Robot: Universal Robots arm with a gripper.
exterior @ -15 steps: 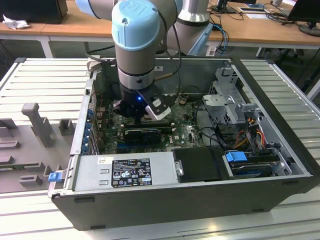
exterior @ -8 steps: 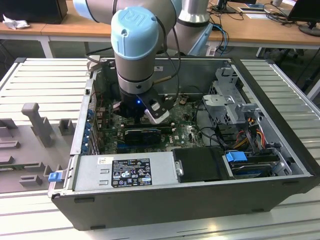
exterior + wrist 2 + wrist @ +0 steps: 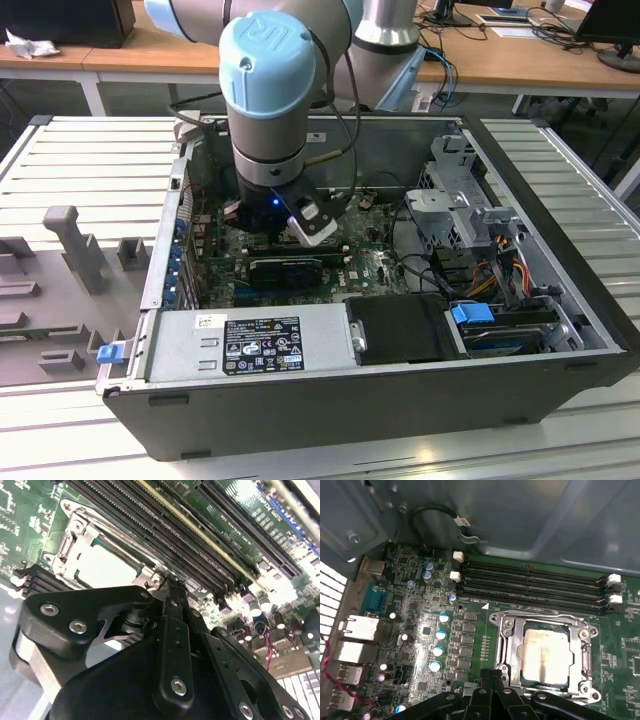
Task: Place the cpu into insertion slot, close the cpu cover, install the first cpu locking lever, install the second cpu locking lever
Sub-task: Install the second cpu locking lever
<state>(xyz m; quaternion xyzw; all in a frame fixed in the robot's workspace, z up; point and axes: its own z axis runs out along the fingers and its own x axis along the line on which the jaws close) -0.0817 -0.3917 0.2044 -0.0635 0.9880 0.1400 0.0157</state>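
1. Wooden desks with cables stand behind a ribbed grey surface (image 3: 560, 180), which carries an open computer case (image 3: 400, 400).
2. Inside the case, the arm reaches down over the green board, and the claw (image 3: 172, 587) hangs just beside the socket.
3. Its fingers (image 3: 174, 630) look pressed together with nothing between them, so the claw appears closed and empty.
4. Close ahead of the claw tip, the cpu (image 3: 545, 652) already lies in the insertion slot (image 3: 514, 652), its pale top showing in both wrist views.
5. Over it, the cpu cover (image 3: 582, 655) seems to lie flat around the chip, though I cannot tell whether the levers are latched.
6. Beyond the socket from the claw run the long black memory slots (image 3: 530, 585).
7. Risk, as I judge it: the tip is very near the socket edge, so a slightly off push could slip from a thin lever and scrape the board, or press the cover askew against the chip.
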